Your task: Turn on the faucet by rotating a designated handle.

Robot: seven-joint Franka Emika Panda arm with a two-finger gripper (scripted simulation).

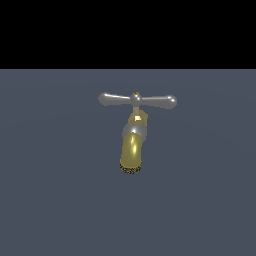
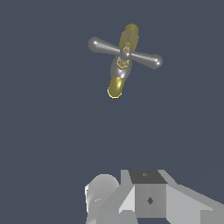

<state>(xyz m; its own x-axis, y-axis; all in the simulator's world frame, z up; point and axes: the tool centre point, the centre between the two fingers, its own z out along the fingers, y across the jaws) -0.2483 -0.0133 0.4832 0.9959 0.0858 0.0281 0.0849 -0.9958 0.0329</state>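
A flat, plain slate-grey desk fills the lower part of the exterior view, with no marks or texture showing on it. Above the desk's far edge, a solid black band runs across the full width of that view. In the wrist view the same grey desk surface spreads unbroken across the picture.
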